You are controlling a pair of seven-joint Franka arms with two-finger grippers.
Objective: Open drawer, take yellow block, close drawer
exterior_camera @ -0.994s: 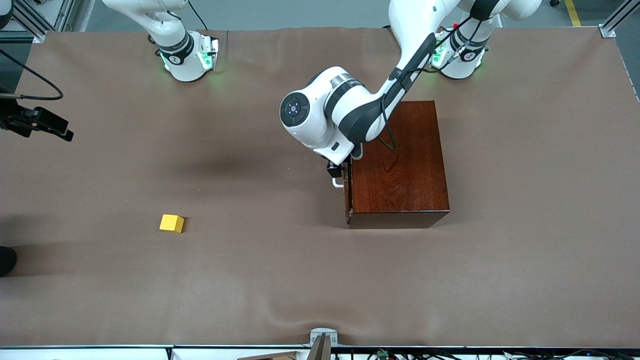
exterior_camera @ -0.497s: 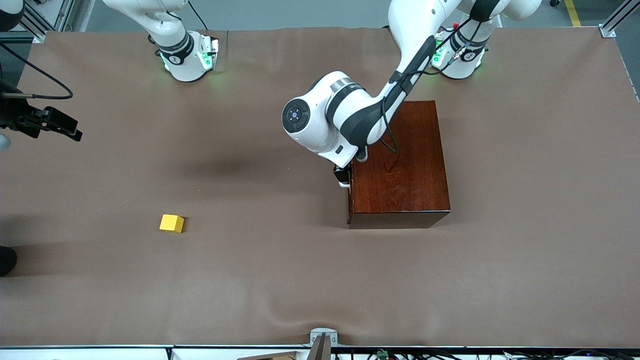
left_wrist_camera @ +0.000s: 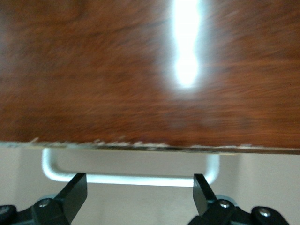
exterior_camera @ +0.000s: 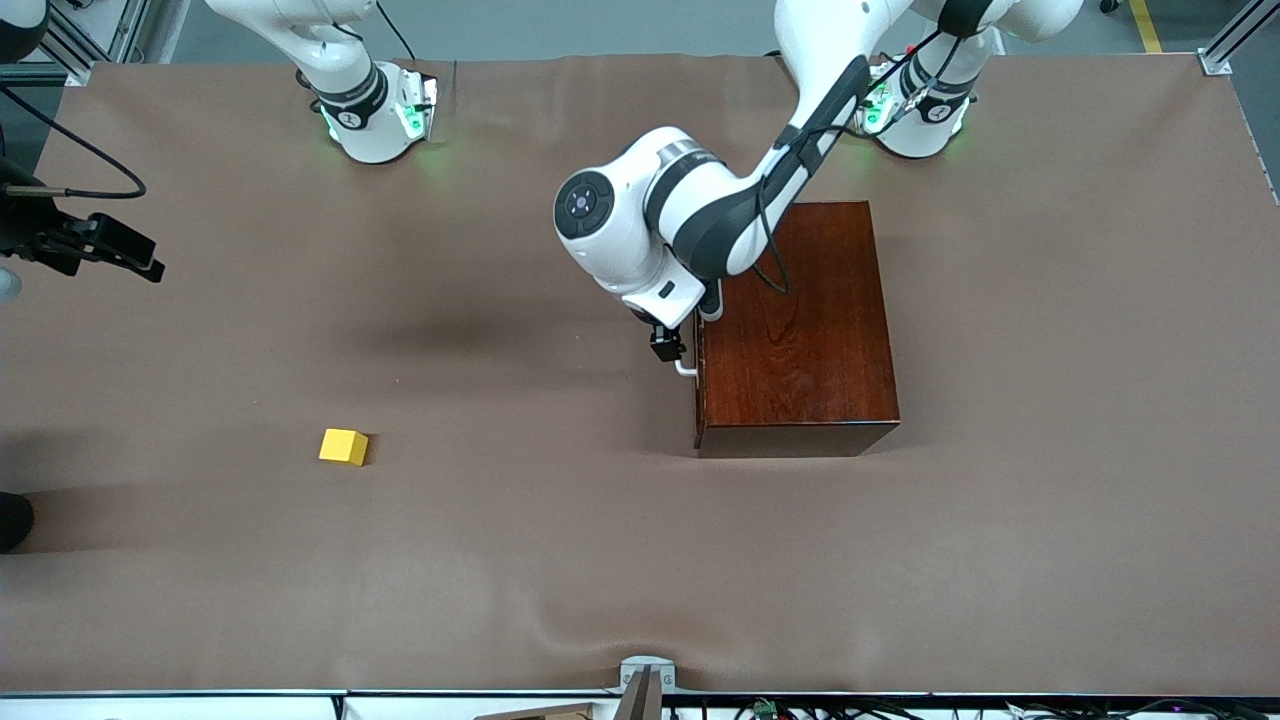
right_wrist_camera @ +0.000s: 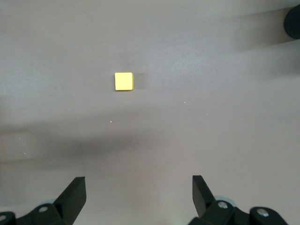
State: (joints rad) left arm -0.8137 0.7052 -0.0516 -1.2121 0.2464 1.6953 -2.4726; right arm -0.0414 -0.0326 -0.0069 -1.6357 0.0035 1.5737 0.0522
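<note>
The dark reddish-brown wooden box (exterior_camera: pixel 800 330) stands mid-table with its drawer (exterior_camera: pixel 699 405) pushed in flush. The drawer's white bar handle (exterior_camera: pixel 685 368) (left_wrist_camera: pixel 131 178) sticks out toward the right arm's end. My left gripper (exterior_camera: pixel 667 350) (left_wrist_camera: pixel 139 180) hovers open just off the drawer front, its fingertips level with the handle bar and holding nothing. The yellow block (exterior_camera: pixel 343 447) (right_wrist_camera: pixel 123 81) lies on the bare table, toward the right arm's end and nearer the front camera than the box. My right gripper (right_wrist_camera: pixel 139 183) hangs open high over the table and looks down on the block.
A brown cloth (exterior_camera: pixel 600 560) covers the table, with low wrinkles near its front edge. The left arm's wrist (exterior_camera: pixel 620 235) hangs over the table beside the box. Both arm bases (exterior_camera: pixel 375 115) stand along the edge farthest from the front camera.
A second ago the drawer stood slightly open. It slid shut, and the left gripper has since drawn back a little from the drawer front. The yellow block has not moved.
</note>
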